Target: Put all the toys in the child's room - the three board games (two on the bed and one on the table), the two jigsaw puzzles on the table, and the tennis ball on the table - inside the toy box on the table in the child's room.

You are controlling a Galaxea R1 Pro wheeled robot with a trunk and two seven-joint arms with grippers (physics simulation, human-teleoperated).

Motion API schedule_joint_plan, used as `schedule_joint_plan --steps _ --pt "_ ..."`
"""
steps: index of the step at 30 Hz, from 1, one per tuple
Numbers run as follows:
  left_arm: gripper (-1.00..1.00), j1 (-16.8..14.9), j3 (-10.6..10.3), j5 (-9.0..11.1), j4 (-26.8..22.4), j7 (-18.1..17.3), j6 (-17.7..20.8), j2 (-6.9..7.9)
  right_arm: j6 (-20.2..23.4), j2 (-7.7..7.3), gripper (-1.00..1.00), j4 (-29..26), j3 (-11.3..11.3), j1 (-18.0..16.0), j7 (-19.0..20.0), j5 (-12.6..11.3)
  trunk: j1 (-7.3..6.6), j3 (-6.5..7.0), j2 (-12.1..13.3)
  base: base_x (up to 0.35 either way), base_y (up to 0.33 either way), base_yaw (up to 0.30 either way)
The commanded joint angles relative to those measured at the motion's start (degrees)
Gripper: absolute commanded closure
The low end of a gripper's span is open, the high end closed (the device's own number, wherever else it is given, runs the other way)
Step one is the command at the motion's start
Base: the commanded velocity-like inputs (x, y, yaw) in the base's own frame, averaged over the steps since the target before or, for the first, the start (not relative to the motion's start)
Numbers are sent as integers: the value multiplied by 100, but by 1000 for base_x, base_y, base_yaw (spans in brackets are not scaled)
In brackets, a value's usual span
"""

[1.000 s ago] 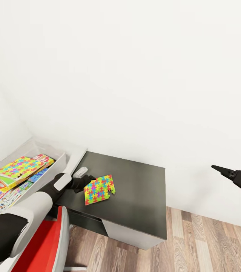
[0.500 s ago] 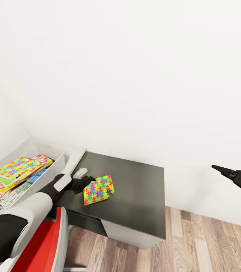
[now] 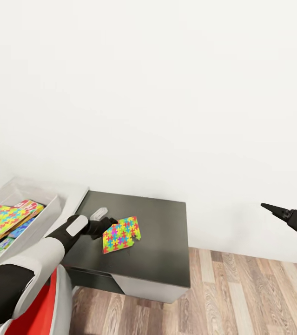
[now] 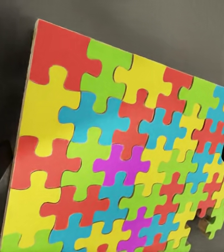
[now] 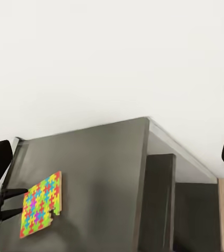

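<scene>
The left gripper (image 3: 105, 228), arm stretched forward low over the table (image 3: 162, 242), grips a tilted jigsaw puzzle (image 3: 121, 234) by its edge.

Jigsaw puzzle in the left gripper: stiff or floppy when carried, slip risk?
The jigsaw puzzle looks stiff: gripped at one edge by the left gripper, it stays flat without drooping. Thin, so probably light. A missing corner notch suggests pieces could detach. The edge-only grip may let it pivot.
</scene>
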Motion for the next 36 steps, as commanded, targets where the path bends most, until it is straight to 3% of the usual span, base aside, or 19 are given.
schedule_joint_plan --steps 1,36 --pt "-100 0 -29 64 -17 53 19 6 25 0 -100 1 -5 -9 57 53 3 -10 -10 0 0 -276" --pt "-100 -8 -20 72 -31 53 20 -2 25 7 -100 1 -5 -9 57 50 3 -10 -10 0 0 -187"
